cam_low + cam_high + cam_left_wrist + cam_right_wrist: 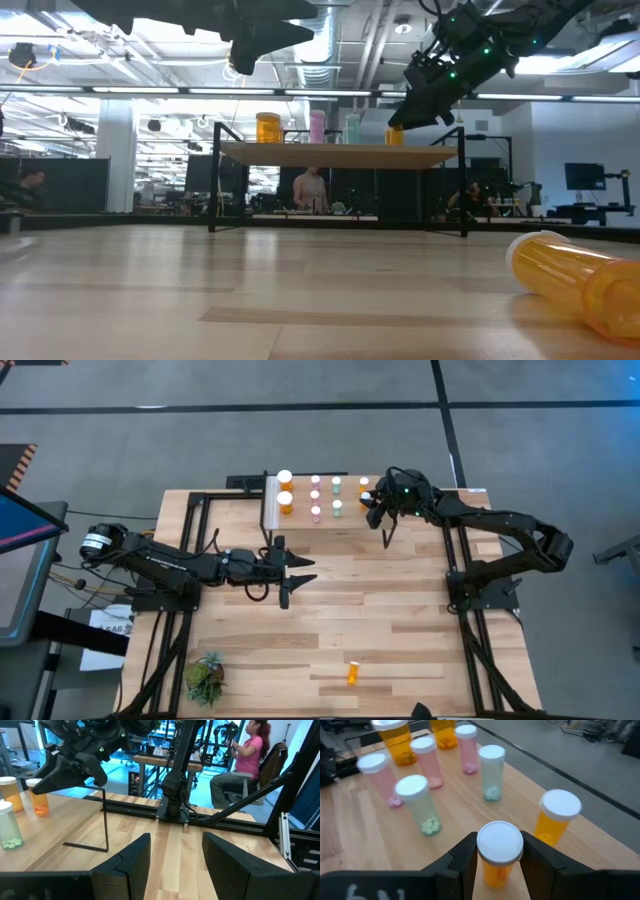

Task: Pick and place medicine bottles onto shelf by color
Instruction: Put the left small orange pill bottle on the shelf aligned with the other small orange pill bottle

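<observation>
The shelf (275, 510) stands at the table's far middle and carries several upright bottles: large orange ones (286, 500) at its left end, then pink (316, 513), pale green (337, 507) and a small orange one (364, 484). My right gripper (376, 508) is over the shelf's right end, shut on another small orange bottle (496, 870). One more orange bottle (354, 673) lies on its side on the table near the front edge. My left gripper (300, 572) is open and empty over the table's middle. My right gripper pinches the orange bottle's white cap (485, 851) between its two fingers, one on each side. The fingers come from above, slanting in from the table's right. The bottle is upright, and in the low view its base (395, 140) is at the shelf top.
A small green potted plant (205, 678) stands at the table's near left corner. The second small orange bottle (559, 815) stands close beside the held one, and a green one (417, 802) is a little farther off. People sit in the room beyond the table.
</observation>
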`<state>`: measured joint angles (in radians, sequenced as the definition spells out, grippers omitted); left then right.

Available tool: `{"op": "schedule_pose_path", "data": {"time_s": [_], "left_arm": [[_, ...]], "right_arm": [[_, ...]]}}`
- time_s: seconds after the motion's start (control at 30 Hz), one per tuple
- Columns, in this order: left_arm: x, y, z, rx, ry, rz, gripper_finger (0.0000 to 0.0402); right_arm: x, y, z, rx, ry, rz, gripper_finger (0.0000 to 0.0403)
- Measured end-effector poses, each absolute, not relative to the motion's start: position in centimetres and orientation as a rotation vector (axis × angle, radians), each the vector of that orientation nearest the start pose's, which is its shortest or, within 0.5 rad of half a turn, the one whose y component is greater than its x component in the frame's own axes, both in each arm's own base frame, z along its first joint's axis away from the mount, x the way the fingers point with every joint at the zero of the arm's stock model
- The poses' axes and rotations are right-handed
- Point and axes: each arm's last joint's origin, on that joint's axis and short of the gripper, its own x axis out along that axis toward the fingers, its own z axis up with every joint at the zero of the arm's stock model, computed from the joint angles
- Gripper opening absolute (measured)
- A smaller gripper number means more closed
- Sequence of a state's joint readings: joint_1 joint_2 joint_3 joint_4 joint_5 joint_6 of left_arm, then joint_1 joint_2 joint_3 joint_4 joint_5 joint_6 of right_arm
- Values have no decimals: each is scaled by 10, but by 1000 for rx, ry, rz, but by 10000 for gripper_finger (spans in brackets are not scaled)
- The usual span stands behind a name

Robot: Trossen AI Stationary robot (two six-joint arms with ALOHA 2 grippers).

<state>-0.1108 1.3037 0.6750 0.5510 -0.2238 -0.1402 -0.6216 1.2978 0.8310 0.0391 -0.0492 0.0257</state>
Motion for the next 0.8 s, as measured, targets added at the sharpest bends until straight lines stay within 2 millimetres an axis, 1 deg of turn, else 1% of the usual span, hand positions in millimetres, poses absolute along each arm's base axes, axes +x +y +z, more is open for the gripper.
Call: {"op": "schedule_pose_path", "data": {"time_s": [0.1,0.2,0.23,0.33,0.4,0.47,0.53,0.7,0.8], "left_arm": [[278,-25,255,-127,68,118,167],[278,-25,255,-128,68,118,167],[278,-25,255,-128,69,118,167],[278,-25,255,-127,69,118,167],[278,-25,255,-127,70,116,167],[278,-25,255,-127,70,113,167],[278,-25,255,-127,71,111,167],[278,-25,255,-127,71,111,167],[278,-25,255,-127,72,111,167]], "right_arm": [[233,-165,257,186,410,-616,154],[237,-169,251,187,422,-625,154],[239,-170,248,190,431,-624,154],[245,-172,229,202,504,-617,154],[248,-174,230,198,483,-615,154],[248,-176,225,202,499,-618,154],[249,-176,225,206,500,-612,154],[247,-173,229,205,498,-607,154],[244,-170,235,199,483,-605,154]]}}
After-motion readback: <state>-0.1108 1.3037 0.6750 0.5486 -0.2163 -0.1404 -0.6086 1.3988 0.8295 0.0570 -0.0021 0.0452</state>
